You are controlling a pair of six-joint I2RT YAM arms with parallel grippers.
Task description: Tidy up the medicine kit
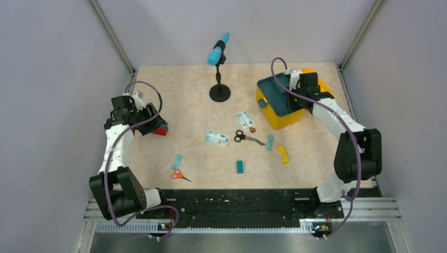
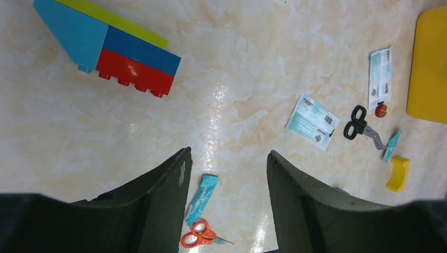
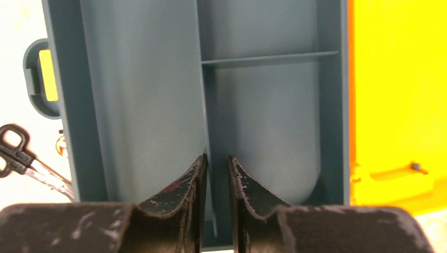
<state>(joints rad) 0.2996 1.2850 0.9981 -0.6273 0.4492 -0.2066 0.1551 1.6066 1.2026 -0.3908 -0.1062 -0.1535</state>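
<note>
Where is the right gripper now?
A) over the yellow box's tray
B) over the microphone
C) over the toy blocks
A: the right gripper hangs above the teal tray of the box; in the wrist view the tray's divider runs between its fingertips.

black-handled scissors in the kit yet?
No, the black-handled scissors lie on the table, to the left of the medicine kit and outside it.
</note>
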